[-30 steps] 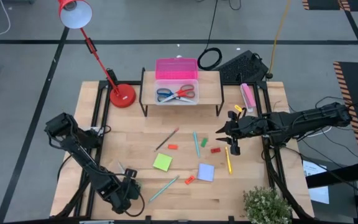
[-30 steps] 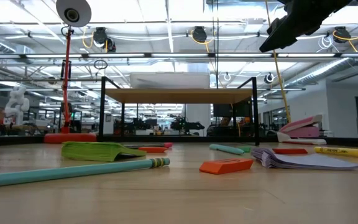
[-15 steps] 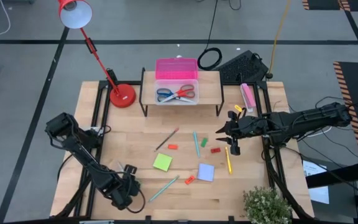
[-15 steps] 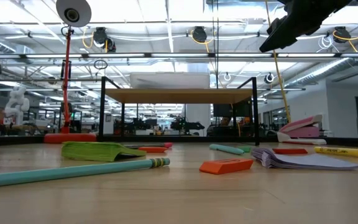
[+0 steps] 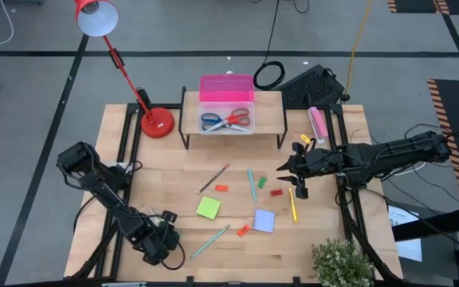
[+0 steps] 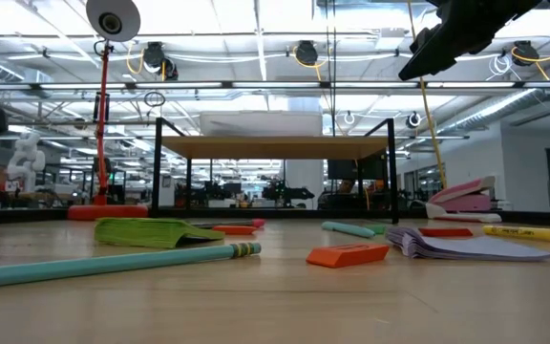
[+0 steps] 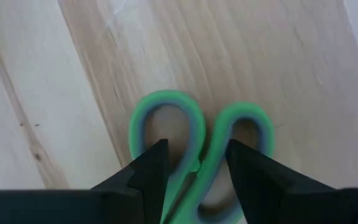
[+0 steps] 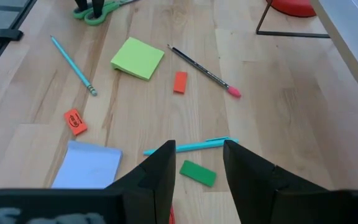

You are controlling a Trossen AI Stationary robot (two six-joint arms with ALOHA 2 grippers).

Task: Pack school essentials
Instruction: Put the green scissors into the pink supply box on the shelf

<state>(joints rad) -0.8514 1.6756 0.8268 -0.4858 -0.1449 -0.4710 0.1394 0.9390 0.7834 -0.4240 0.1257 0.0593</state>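
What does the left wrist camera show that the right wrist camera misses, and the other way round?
Only the left wrist view shows the green scissors close up, their handle loops lying on the wood between the left pincer fingers. Only the right wrist view shows the green sticky pad, lavender pad, teal pencil and red eraser. Both show the wooden table and, small in the right wrist view, those scissors.

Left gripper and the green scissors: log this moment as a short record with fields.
left gripper: low at the table's near-left area, fingers open astride the green-handled scissors
green-handled scissors: flat on the table, not lifted
right gripper: open, in the air above the table's right half, holding nothing
clear box: on the shelf, blue- and red-handled scissors inside
loose on table: green pad, lavender pad, yellow pen
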